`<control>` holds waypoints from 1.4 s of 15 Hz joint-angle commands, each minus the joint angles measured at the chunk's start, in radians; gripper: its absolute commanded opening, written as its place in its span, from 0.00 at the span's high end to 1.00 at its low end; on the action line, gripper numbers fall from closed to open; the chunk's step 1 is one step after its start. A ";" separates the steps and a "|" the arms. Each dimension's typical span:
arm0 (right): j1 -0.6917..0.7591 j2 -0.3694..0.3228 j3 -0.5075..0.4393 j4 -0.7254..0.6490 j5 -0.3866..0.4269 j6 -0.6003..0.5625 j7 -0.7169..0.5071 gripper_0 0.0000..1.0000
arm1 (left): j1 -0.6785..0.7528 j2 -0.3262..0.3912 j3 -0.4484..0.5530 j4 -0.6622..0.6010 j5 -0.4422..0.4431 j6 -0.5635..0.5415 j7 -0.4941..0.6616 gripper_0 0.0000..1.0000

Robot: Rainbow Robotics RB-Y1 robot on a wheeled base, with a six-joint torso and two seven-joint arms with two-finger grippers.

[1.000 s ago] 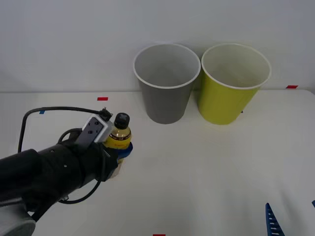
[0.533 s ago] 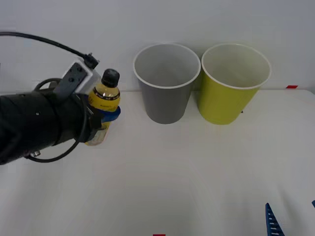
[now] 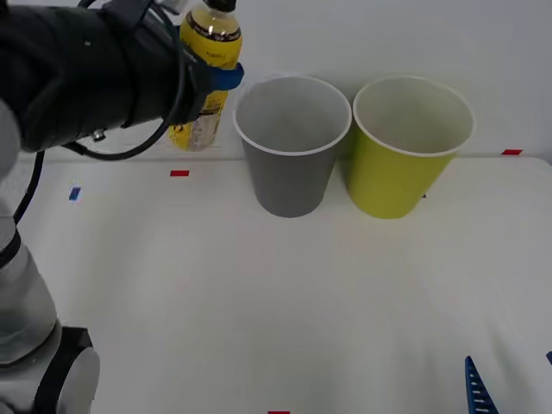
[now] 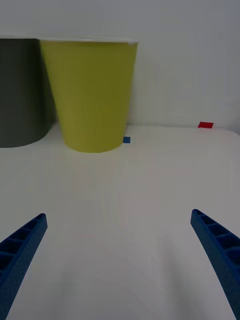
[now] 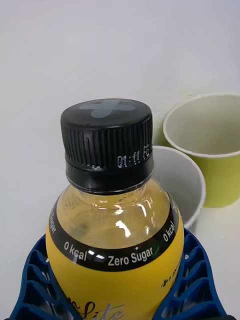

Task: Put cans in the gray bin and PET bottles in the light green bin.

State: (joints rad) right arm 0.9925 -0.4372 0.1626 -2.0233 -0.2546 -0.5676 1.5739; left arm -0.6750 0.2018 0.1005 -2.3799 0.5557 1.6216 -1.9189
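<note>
- Bottle aloft: the left gripper (image 3: 210, 86) has its jaws clamped round the body of the PET bottle (image 3: 207, 65), carried high above the bench (image 3: 285, 293) at about 11 o'clock in the front view.
- The bottle's long axis stands close to upright, black cap on top, and the blue ribbed fingers (image 5: 35, 280) hug it on both sides in the left wrist view.
- The relation that counts: the light green bin (image 3: 405, 151) sits at roughly 1 o'clock, and the gray bin (image 3: 291, 147) stands between it and the bottle, at 12 o'clock.
- From the bottle, the gray bin is just beside it toward 3 o'clock, and the light green bin lies beyond that, the two rims nearly touching.
- My read: the carry must pass clean over the gray mouth before letting go, since a drop too soon lands the bottle in the wrong bin.
- The right gripper (image 4: 120, 255) waits low at 5 o'clock above the bench, jaws spread wide and empty, facing the light green bin.
- It is the nearer arm to that bin, but the left one has the load.
</note>
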 commanded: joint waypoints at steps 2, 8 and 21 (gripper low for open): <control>0.000 0.000 0.000 0.000 0.000 0.000 0.000 0.00 | -0.268 -0.076 -0.056 0.248 -0.119 0.000 0.026 1.00; 0.000 0.000 0.000 0.000 0.000 0.000 0.000 0.00 | -0.440 -0.147 -0.073 0.524 -0.066 -0.173 0.072 1.00; 0.000 0.000 0.000 0.000 0.000 0.000 0.000 0.00 | -0.439 -0.216 -0.449 1.024 -0.060 -1.036 0.310 1.00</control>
State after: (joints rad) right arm 0.9925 -0.4372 0.1626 -2.0233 -0.2546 -0.5676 1.5739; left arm -1.1143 0.0139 -0.3252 -1.4272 0.5024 0.6662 -1.6026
